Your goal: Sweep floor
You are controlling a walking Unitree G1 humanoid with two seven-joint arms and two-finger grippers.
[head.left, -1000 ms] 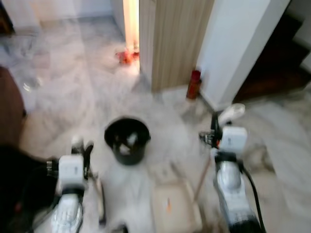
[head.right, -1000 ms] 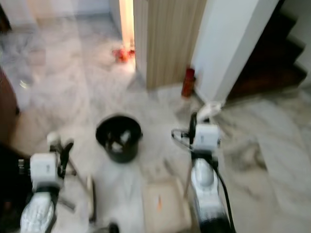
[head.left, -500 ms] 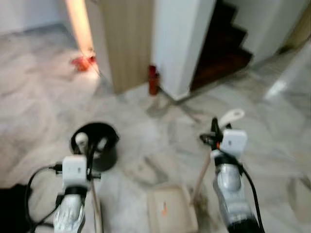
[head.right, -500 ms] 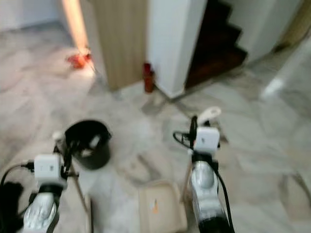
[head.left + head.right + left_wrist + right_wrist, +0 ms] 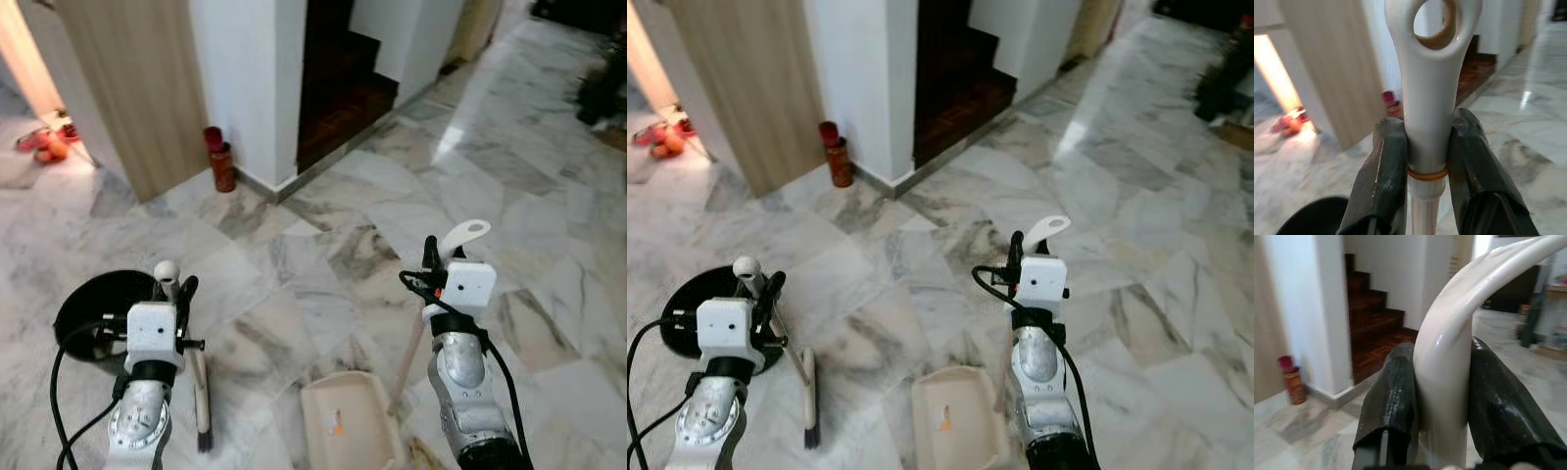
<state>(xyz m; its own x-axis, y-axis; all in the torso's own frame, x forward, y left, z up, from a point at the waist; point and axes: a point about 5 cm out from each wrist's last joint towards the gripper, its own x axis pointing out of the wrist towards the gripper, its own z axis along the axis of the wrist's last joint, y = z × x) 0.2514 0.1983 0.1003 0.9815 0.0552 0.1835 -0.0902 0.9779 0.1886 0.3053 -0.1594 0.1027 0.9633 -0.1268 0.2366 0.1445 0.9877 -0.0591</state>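
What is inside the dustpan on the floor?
A small orange scrap lies in the dustpan; its bare tray looks otherwise clean. Its near edge runs past the frame, so that part is unseen.

Both silver arms reach forward and down from the bottom of the head views, forearms roughly parallel and well apart, each wrist capped by a white camera block. The left hand (image 5: 1426,161) points forward, about level, its two black fingers (image 5: 1385,166) pressed against opposite sides of the white broom handle (image 5: 1431,88) just below its looped end. The right hand (image 5: 1442,382) sits a little further forward and also points forward, about level, its black fingers (image 5: 1396,391) clamped on either side of the cream dustpan handle (image 5: 1449,357) below its curved top. A black cable loops beside each wrist.
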